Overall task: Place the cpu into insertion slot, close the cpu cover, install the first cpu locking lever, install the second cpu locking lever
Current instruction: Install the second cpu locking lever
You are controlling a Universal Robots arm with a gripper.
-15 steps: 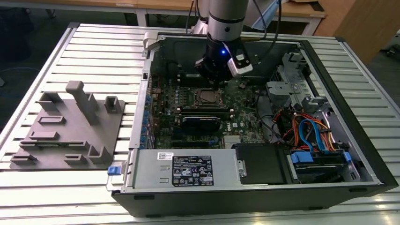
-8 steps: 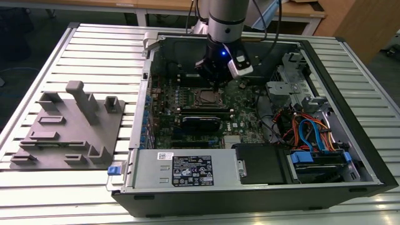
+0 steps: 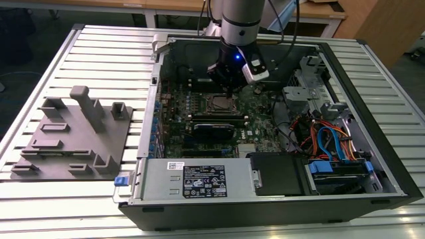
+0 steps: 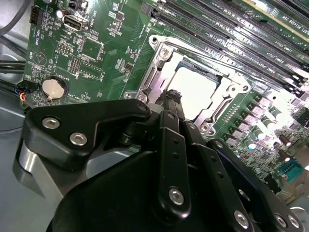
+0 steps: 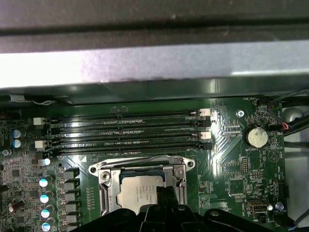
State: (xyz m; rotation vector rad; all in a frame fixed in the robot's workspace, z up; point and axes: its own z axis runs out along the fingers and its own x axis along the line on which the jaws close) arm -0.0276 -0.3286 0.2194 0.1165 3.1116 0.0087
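Green board [image 4: 96,29]: cpu [image 4: 193,92] flat (cover [image 4: 159,77] closed).

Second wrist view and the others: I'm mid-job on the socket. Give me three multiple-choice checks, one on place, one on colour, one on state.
1. Where is the gripper?
A. Over the grey fixture plate
B. At the edge of the cpu cover
C. Above the drive bay cables

2. What colour is the circuit board?
A. Green
B. Red
C. White

3. How does the cpu lie?
A. Standing on the table
B. Held in the air
C. Seated in the insertion slot under the cpu cover

Answers: 1 B, both wrist views show the tips at the frame's edge. 2 A, green in every view. 3 C, its silver top shows through the closed cover's cut-out.
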